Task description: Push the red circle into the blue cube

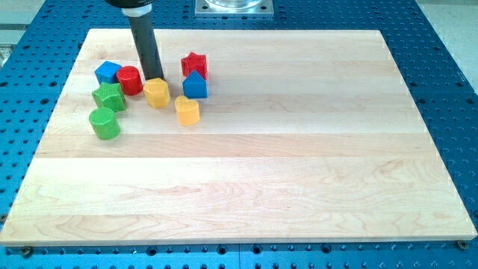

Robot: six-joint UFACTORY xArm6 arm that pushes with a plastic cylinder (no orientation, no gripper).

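The red circle (129,79) sits near the board's upper left, touching the right side of the blue cube (108,72). My dark rod comes down from the view's top and my tip (153,78) rests just right of the red circle, right behind the yellow hexagon block (157,93). The gap between my tip and the red circle is small.
A green star-like block (109,96) and a green cylinder (104,122) lie below the blue cube. A red star (194,65), a blue pointed block (195,85) and a yellow block (187,110) lie to the right. The wooden board (299,164) sits on a blue perforated table.
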